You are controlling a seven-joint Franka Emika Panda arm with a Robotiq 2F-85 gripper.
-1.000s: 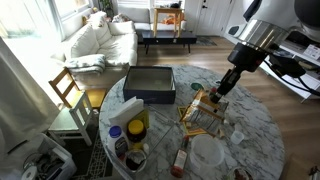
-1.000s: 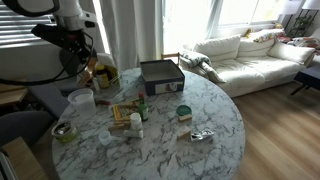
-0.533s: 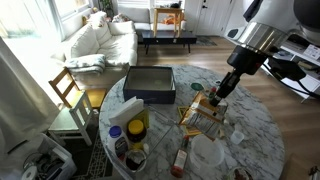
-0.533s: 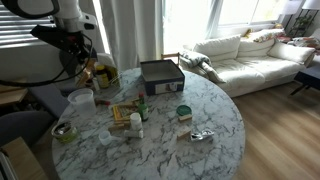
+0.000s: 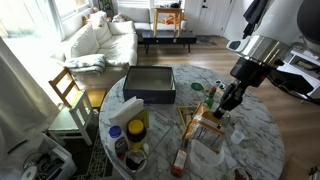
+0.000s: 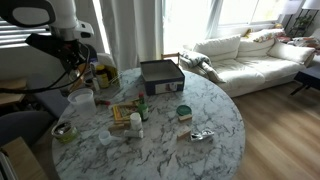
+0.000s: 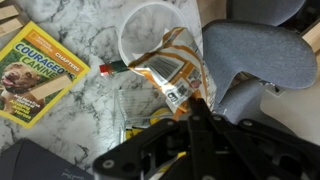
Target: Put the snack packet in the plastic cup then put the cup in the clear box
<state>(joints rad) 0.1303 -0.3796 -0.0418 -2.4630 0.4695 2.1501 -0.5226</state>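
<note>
One pinch: our hand [image 7: 193, 110] grips the snack packet [image 7: 170, 68], dangling over the plastic cup [image 7: 148, 32] toward its five-o'clock rim. Release off-centre and we risk it snagging, tipping the cup across the counter [image 7: 85, 130]. Beyond, the clear box [image 5: 149, 96] waits by the cup.

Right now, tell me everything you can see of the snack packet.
The snack packet is a crinkled, shiny, foil-looking pouch, orange and white with small print and silvery edges. In the wrist view the pincer grips one end and holds it up, and the free end reaches over the open mouth of the plastic cup. Whether it touches the cup cannot be told.
</note>
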